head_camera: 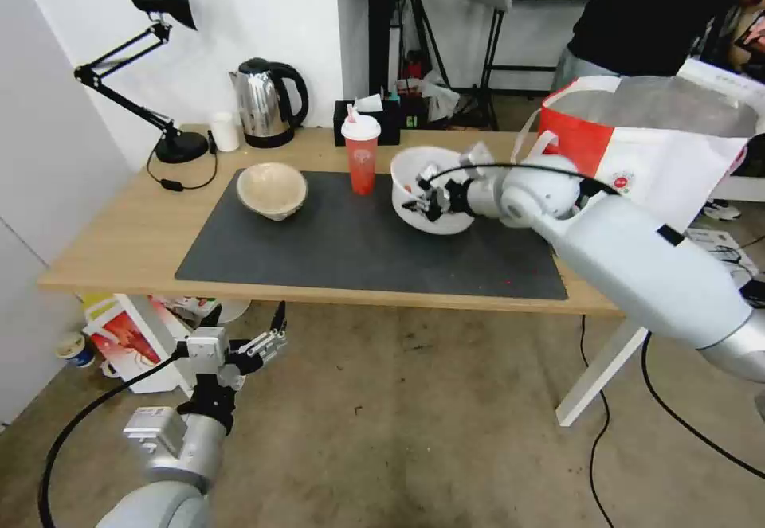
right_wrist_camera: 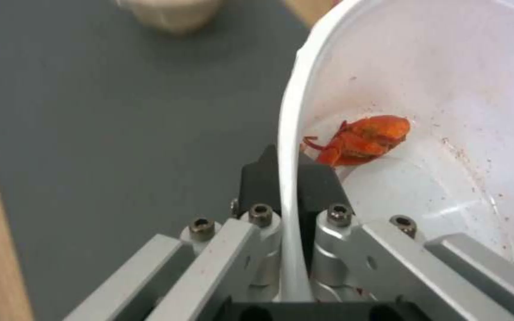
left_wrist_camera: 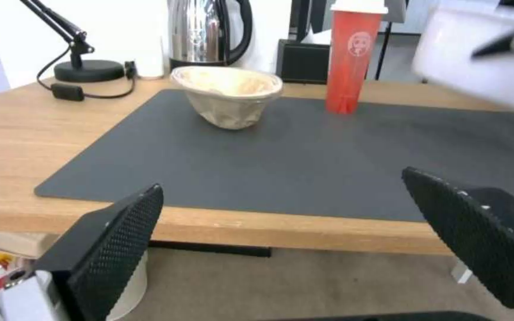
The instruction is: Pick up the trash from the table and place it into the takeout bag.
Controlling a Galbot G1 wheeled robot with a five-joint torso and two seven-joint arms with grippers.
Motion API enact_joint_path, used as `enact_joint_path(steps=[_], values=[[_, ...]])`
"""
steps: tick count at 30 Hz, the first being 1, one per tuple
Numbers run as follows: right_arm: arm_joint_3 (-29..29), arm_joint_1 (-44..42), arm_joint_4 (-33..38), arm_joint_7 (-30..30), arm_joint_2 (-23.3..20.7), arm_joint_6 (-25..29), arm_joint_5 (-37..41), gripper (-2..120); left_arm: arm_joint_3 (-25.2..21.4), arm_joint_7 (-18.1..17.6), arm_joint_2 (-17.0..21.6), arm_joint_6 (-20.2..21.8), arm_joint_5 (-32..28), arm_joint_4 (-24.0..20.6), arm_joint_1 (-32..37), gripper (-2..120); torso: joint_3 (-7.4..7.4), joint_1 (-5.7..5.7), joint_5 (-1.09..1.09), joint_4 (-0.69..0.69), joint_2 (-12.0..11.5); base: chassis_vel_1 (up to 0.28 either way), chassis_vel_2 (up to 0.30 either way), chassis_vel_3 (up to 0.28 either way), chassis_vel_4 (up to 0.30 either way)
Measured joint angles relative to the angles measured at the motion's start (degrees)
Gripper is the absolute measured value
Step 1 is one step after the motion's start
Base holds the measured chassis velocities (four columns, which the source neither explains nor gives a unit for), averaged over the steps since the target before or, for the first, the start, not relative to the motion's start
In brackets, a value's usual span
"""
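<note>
My right gripper (head_camera: 421,193) is shut on the rim of the large white plastic bowl (head_camera: 426,174), holding it tilted over the dark-grey mat (head_camera: 358,241) on the table (head_camera: 119,233). In the right wrist view the two fingers pinch the bowl's wall (right_wrist_camera: 287,187), and an orange food scrap (right_wrist_camera: 361,138) lies inside. The red drink cup (head_camera: 362,154) with a white lid stands just left of that bowl. The beige pulp bowl (head_camera: 272,189) sits at the mat's left end. The takeout bag (head_camera: 637,138) stands open on the table's right end. My left gripper (head_camera: 275,335) is held open in front of the table's front edge.
A steel kettle (head_camera: 267,102), a small white cup (head_camera: 225,131) and a black desk lamp (head_camera: 163,74) line the table's back left. A black box (head_camera: 374,122) stands behind the red cup. A smaller red-and-white bag (head_camera: 131,337) sits on the floor under the table. Cables cross the floor at right.
</note>
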Motion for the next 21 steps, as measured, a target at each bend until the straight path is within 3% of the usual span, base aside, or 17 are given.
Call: enact_joint_path(steps=[8, 21], values=[[0.8, 6.5, 4.3, 0.5, -1.8, 0.0, 5.7, 0, 0.0, 0.0, -0.2, -0.1, 0.1, -0.6, -0.1, 100, 0.00, 0.00, 0.00, 0.00, 0.0, 0.000, 0.000, 0.000, 0.000], [0.6, 15.2, 3.8, 0.1, -1.9, 0.0, 10.9, 0, -0.8, -0.2, 0.2, -0.1, 0.0, -1.2, -0.1, 100, 0.00, 0.01, -0.01, 0.00, 0.0, 0.000, 0.000, 0.000, 0.000]])
